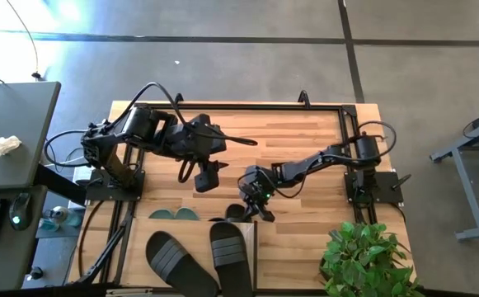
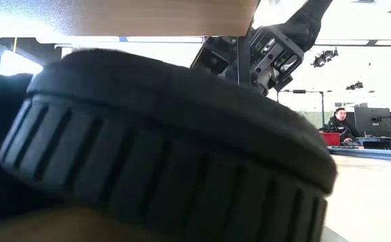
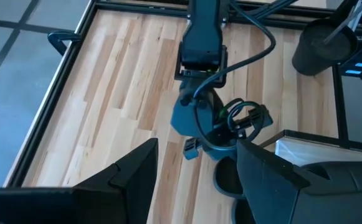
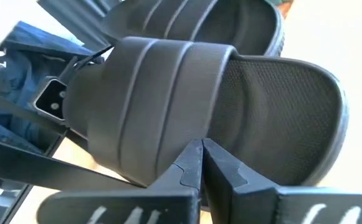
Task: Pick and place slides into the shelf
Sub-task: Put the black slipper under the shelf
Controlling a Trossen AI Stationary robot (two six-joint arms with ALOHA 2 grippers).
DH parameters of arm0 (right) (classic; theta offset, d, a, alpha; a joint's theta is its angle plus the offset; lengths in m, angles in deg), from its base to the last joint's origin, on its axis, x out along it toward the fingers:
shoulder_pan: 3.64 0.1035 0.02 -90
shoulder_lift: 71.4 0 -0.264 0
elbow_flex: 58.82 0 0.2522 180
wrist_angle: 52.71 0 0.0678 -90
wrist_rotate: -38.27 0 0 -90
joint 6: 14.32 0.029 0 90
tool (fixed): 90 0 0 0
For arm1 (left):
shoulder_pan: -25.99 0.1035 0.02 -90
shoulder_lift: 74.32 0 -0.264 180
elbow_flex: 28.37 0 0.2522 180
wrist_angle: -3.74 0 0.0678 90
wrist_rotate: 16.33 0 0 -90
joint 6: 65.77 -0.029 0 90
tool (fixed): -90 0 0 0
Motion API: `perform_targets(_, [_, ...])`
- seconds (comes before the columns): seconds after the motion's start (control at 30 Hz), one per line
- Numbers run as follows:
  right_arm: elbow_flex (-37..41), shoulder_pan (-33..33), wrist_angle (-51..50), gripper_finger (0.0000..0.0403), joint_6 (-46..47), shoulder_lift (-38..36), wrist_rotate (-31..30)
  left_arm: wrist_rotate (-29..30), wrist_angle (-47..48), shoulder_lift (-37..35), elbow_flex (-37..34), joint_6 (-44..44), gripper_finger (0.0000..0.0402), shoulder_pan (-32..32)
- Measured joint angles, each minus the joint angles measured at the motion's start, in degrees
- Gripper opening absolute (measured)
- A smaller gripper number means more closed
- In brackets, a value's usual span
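From the high view I see the right tool [image 1: 261,210] at about 6 o'clock from the counter [image 1: 305,140] centre, fingers pressed together with nothing between them, tip just beside the strap of a black slide [image 4: 187,106] at the shelf [image 1: 297,256] edge. Two more black slides [image 1: 198,260] lie on the shelf top at 7 o'clock, and green slides [image 1: 173,214] peek out at 8 o'clock. The left tool [image 1: 208,177] hangs over the counter at 9 o'clock, fingers apart and empty.

Two dark jointed arms [image 1: 169,136], looping black cables, green-lit wrist, possibly a camera
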Motion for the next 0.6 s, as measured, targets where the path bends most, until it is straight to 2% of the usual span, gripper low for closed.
perform_targets(0.3, [0.0, -3.1, -0.2, 0.0, -0.1, 0.4, -4.1, 0.0, 0.6, 0.0, 0.0, -1.1, 0.02, 0.0])
perform_targets(0.43, [0.0, -4.5, 0.6, 0.0, -0.1, 0.5, -2.7, 0.0, 0.5, 0.0, 0.0, -1.1, 0.02, 0.0])
perform_targets(0.53, [-0.8, -4.3, -0.7, 0.0, -0.1, 1.8, 1.4, 0.0, 0.5, 0.0, 0.0, -1.1, 0.02, 0.0])
perform_targets(0.6, [-1.9, -3.7, -1.9, 0.0, -1.0, 2.9, 1.0, 0.0, 0.5, 0.0, 0.0, -1.1, 0.02, 0.0])
